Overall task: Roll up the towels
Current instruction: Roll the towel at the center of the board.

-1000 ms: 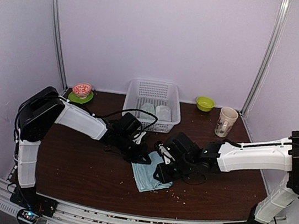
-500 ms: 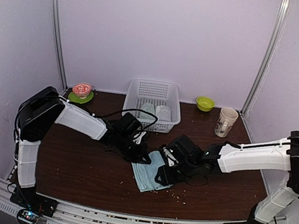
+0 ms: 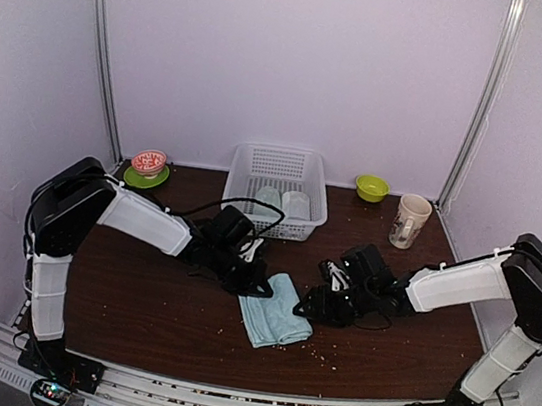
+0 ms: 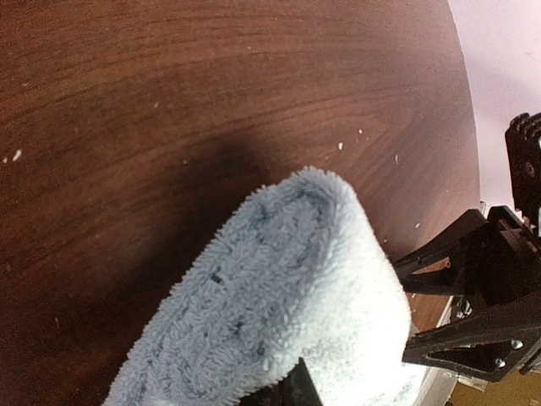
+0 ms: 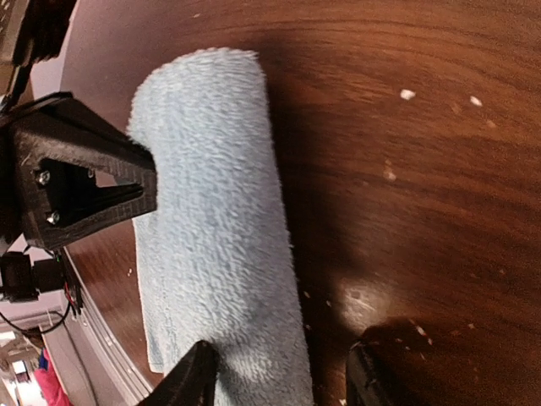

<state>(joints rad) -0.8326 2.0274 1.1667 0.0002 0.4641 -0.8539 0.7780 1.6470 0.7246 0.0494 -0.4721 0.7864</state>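
Observation:
A light blue towel (image 3: 276, 311) lies partly rolled on the brown table, near the middle. In the right wrist view the towel (image 5: 211, 228) is a thick roll. My left gripper (image 3: 260, 287) is shut on its upper left end. My right gripper (image 3: 306, 306) stands open just right of the roll, holding nothing. In its own view the right gripper (image 5: 275, 385) has one finger over the towel's edge and the other over bare wood.
A white lattice basket (image 3: 256, 166) at the back holds two pale rolled cloths (image 3: 283, 202). A beige cup (image 3: 411, 221) and a green bowl (image 3: 372, 187) stand back right. A red bowl on a green plate (image 3: 148, 163) sits back left. Crumbs dot the table.
My right gripper has opened, let go of the towel and drawn back to the right. The left gripper and the towel have stayed where they were.

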